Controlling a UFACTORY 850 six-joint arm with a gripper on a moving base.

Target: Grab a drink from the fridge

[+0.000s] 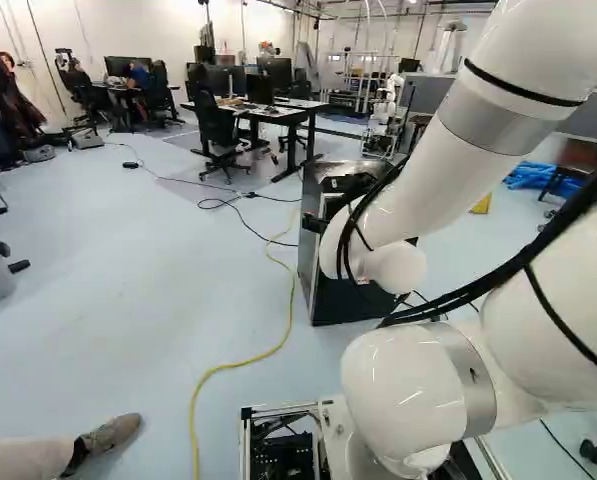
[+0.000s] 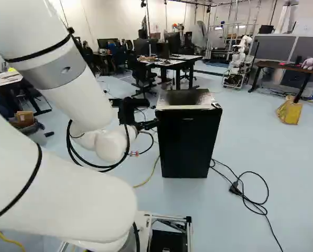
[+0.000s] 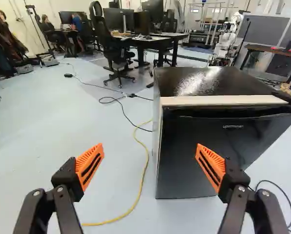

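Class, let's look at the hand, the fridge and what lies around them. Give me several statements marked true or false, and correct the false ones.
1. The hand is open. True.
2. A drink is between the hand's fingers. False: no drink is between them.
3. The fridge door is wide open. False: it is shut.
4. A yellow cable lies on the floor. True.
5. The chair stands on top of the fridge. False: it stands on the floor beyond it.

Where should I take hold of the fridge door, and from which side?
Probably high on the upright edge of the door nearer the open gripper, coming from that side to hook one finger behind it. What looks like a hinge cover sits at the opposite top corner, so this edge should swing free; no handle sticks out of the flat front.
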